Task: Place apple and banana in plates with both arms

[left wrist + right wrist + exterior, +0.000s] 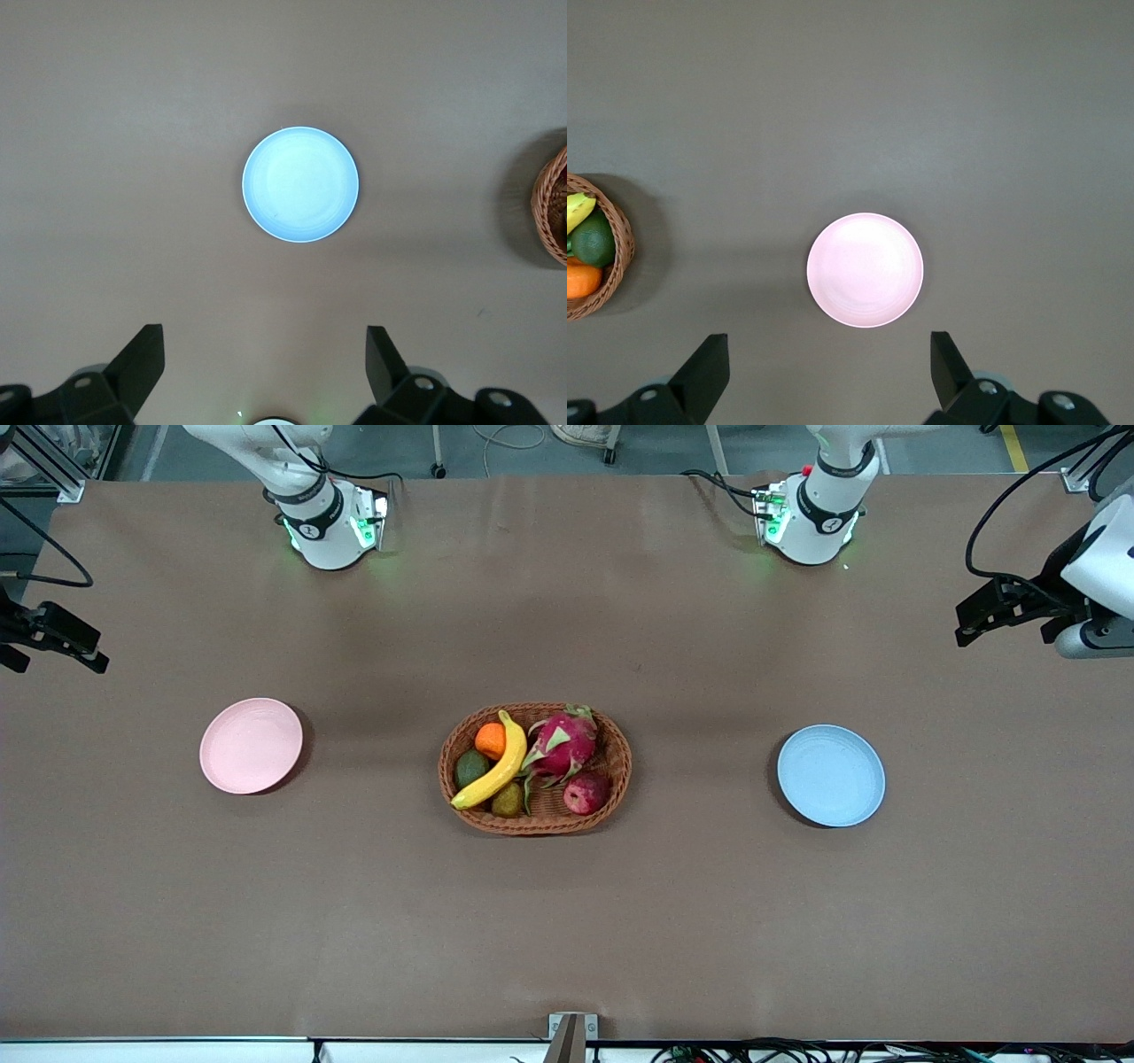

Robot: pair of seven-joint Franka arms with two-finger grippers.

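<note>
The banana [496, 766] and the dark red apple [586, 793] lie in a wicker basket [532, 828] at the table's middle. The pink plate [251, 745] sits bare toward the right arm's end, the blue plate [831, 775] bare toward the left arm's end. My left gripper [974, 622] hangs high over the left arm's end, open and empty [264, 329], with the blue plate [300, 184] below it. My right gripper [62, 638] hangs high over the right arm's end, open and empty [827, 336], with the pink plate [865, 270] below it. The banana's tip [576, 210] shows in the right wrist view.
The basket also holds a pink dragon fruit [560, 746], an orange [490, 740], a dark green avocado [471, 767] and a brownish kiwi [508, 801]. The basket's rim shows in the left wrist view [554, 208] and the right wrist view [622, 257]. Brown tabletop [567, 921] surrounds them.
</note>
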